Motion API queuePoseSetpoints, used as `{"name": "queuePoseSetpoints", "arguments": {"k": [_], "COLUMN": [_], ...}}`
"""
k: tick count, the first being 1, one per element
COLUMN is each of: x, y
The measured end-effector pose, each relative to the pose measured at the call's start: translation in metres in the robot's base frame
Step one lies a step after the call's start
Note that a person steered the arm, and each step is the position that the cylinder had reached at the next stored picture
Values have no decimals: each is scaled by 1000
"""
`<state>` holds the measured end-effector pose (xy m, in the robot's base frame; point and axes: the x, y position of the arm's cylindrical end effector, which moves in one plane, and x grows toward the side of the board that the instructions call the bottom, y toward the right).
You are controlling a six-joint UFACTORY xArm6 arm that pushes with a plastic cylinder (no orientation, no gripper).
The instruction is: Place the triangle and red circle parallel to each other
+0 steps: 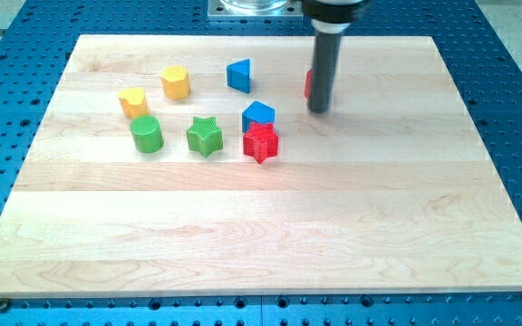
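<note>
A blue triangle block (238, 74) lies near the view's top, left of centre. A red block (308, 84), its shape hidden, shows only as a sliver behind my rod; it is the red circle as far as I can tell. My tip (318, 110) rests on the board just in front of and right of that red block, touching or nearly touching it. The triangle is well to the left of my tip.
A blue block (258, 115) and a red star (261, 142) sit together at centre. A green star (204, 136), a green cylinder (146, 134), a yellow heart (133, 101) and a yellow hexagon (176, 82) lie to the left. The wooden board (261, 235) sits on a blue perforated table.
</note>
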<state>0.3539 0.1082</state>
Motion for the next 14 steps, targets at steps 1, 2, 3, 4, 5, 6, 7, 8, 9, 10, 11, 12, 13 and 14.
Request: {"name": "queuePoseSetpoints", "arguments": {"k": [1,2,3,4,5,6,7,8,9,10,11,12,13,14], "x": [-1,-23,-28,-25,-24,-32,-36,-40,-45,-47,-43,-43,-42,2], "y": [8,13,-21,-40,-10,12,42,53,36,23,-5,-41,-69,-78]}}
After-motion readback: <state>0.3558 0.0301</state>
